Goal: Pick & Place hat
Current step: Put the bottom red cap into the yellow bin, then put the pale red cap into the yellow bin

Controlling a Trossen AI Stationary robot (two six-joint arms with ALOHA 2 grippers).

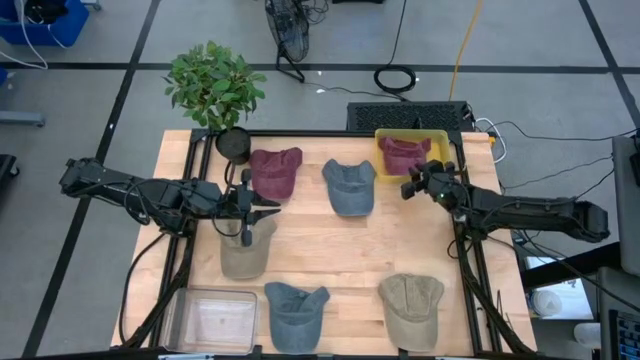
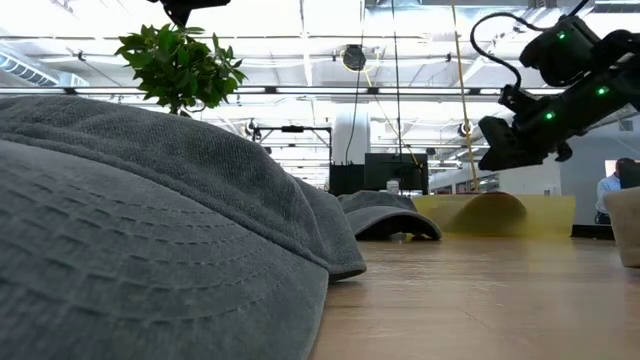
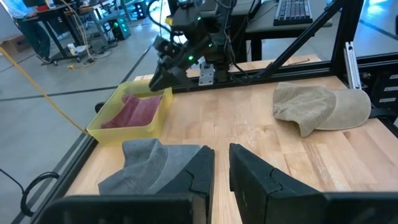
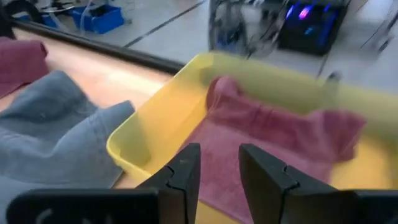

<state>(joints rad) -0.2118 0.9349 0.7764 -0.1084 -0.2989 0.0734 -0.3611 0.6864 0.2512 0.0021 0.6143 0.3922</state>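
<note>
Overhead, a wooden table [image 1: 400, 250] carries six caps and two bins, with bare wood open across its centre between the back and front rows. A yellow bin [image 1: 385, 140] sits at the back right edge and holds a maroon hat [image 1: 404, 153]; a second maroon cap [image 1: 275, 170] and a grey-blue cap [image 1: 349, 185] lie along the back, just apart from each other. In the front row stand a clear bin [image 1: 212, 318] at the left corner, a second grey-blue cap [image 1: 294, 311] and a tan cap [image 1: 412, 307]. An olive cap [image 1: 245, 250] lies left of centre. The right gripper [image 1: 412, 186] reaches in from the right edge and hangs at the near rim of the yellow bin, fingers [image 4: 180, 171] parted with nothing between them, above the maroon hat. The left gripper [image 1: 268, 208] extends from the left edge over the olive cap's back edge, its fingers [image 3: 249, 177] nearly together and holding nothing. A potted plant [image 1: 214, 88] stands at the back left corner. Beyond the table lie grey floor, cables and a keyboard [image 1: 408, 113].
</note>
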